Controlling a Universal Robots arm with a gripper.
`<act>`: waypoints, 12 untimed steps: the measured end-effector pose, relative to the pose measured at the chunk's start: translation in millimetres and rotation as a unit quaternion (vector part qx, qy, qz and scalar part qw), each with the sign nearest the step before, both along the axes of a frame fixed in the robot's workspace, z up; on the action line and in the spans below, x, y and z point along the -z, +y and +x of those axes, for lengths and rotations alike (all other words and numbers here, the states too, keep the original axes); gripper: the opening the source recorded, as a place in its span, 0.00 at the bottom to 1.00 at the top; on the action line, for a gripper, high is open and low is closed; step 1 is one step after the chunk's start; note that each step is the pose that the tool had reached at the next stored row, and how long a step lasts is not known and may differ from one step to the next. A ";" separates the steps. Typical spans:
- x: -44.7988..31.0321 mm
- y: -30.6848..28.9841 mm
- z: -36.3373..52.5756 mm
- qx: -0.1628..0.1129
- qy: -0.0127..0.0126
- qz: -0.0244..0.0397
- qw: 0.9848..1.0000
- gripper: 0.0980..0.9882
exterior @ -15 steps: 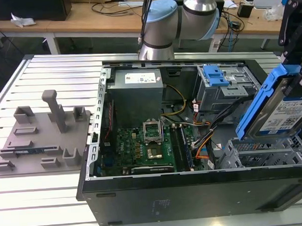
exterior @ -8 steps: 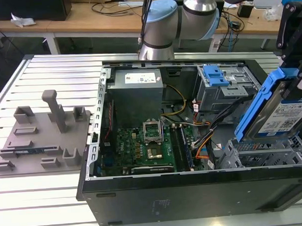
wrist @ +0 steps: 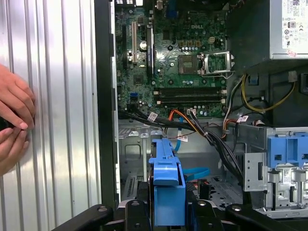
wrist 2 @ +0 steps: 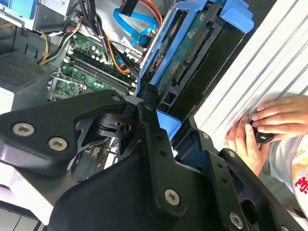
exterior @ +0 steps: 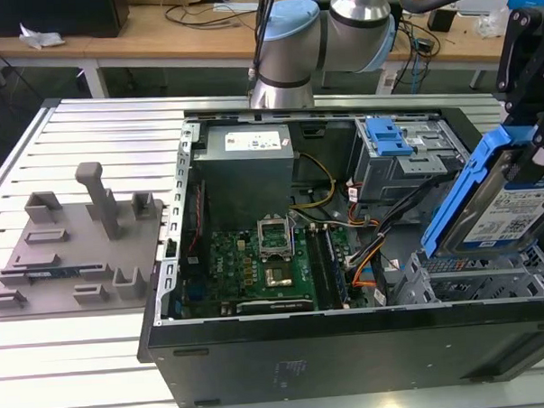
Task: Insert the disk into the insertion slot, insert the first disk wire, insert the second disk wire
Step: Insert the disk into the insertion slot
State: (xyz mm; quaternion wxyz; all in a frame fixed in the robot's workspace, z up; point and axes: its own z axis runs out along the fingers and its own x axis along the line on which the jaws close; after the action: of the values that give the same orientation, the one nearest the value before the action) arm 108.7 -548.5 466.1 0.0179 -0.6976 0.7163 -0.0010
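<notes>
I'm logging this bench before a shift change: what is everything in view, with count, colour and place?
table: one, silver, slatted
computer case: one, black, open, on the table
the insertion slot: one, grey perforated, case corner at the exterior view's right
the disk: one, silver in a blue caddy, tilted above the insertion slot
taller cage: one, grey with blue latch, beside the slot
power supply: one, grey, inside the case
motherboard: one, green, case floor
fixture plate: one, grey, table, exterior view's left
person's hands: two, on the table beside the case
robot arm: one, silver and pale blue, beyond the case
gripper: one, black, shut on the disk
</notes>
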 end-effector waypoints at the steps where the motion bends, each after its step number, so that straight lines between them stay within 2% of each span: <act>1: 0.2 0.0 0.0 0.000 0.000 0.000 1.000 0.30; 12: 4.0 -2.4 0.0 0.001 0.000 0.000 1.000 0.30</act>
State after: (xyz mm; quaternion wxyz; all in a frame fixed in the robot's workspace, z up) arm 108.7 -550.9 462.0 0.0178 -0.6969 0.7170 -0.0011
